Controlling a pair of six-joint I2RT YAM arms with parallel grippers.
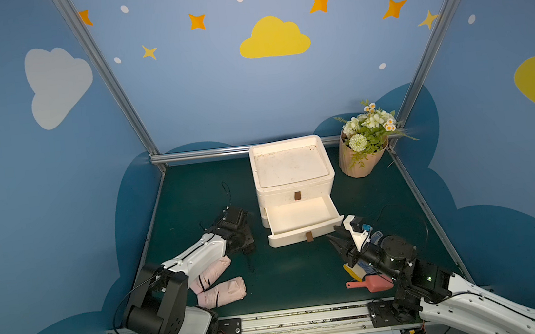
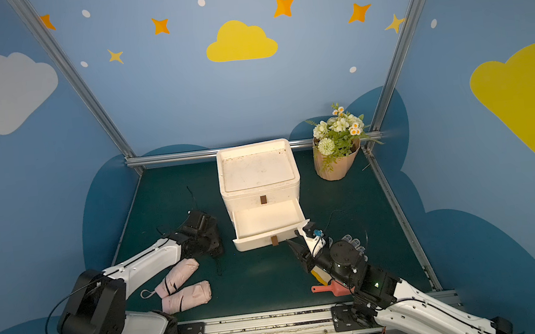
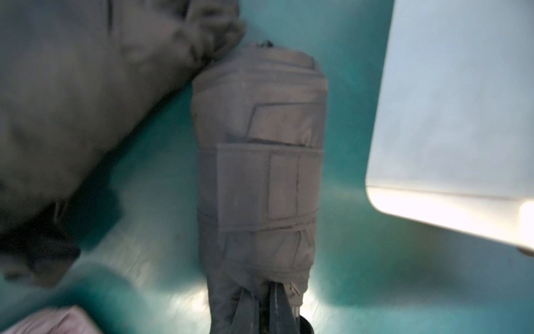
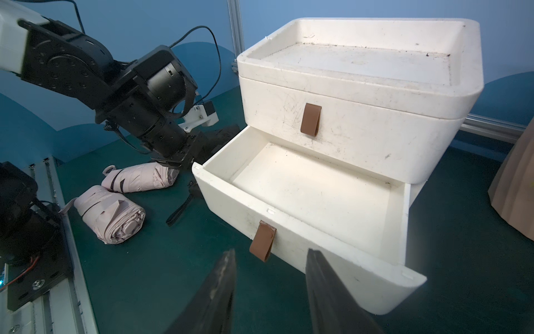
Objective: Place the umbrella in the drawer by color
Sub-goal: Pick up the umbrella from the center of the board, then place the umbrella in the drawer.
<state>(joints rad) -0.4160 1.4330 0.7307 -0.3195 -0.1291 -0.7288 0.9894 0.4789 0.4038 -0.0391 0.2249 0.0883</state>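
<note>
A dark folded umbrella lies on the green mat beside the white drawer unit. My left gripper is shut on the fabric at its near end. A second dark umbrella touches its far end. Two pink folded umbrellas lie nearer the front, partly under my left arm. The lower drawer is pulled out and empty; the upper drawer is closed. My right gripper is open with nothing between its fingers, just in front of the lower drawer's brown pull tab.
A flower pot stands at the back right. A pink scoop and a yellow item lie under my right arm near the front. A black strap trails on the mat left of the open drawer. Metal rails edge the mat.
</note>
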